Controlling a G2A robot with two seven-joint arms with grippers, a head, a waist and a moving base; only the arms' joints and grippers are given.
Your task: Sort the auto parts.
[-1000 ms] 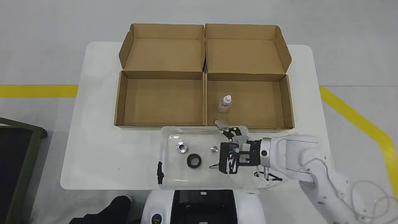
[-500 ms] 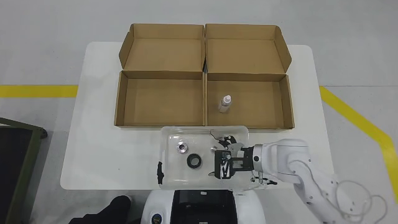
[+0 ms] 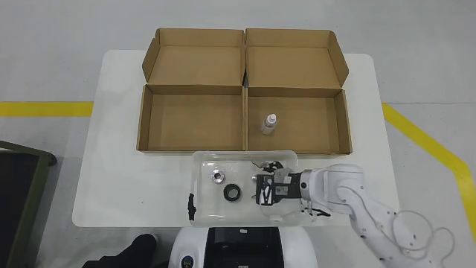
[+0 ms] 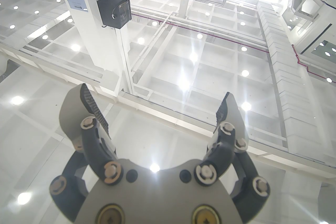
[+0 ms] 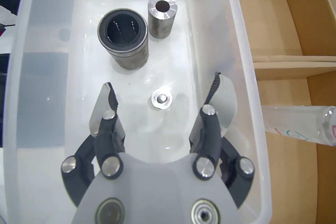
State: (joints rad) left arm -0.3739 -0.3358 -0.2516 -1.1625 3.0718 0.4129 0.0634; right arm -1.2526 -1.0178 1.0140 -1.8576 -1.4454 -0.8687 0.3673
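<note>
My left gripper (image 4: 156, 93) points up at the ceiling, jaws apart and holding nothing; I judge it parked out of the way. Toward the table's (image 3: 111, 164) far edge the left box (image 3: 192, 122) and right box (image 3: 312, 123) stand side by side as sorting targets. The right box holds a bottle (image 3: 268, 123) near its left wall.

The clear bin (image 3: 197, 193) sits at the table's near edge. From its left end it holds a steel sleeve (image 3: 218, 176), a bearing (image 3: 233, 192) and a flanged stud (image 3: 256, 179).

My right gripper (image 5: 163, 82) hangs over the stud with fingers spread on either side, not touching. I read that as lining up a pick.

The top view gives the layout. My right wrist view shows sleeve and bearing standing on end and the stud lying flange-down.
</note>
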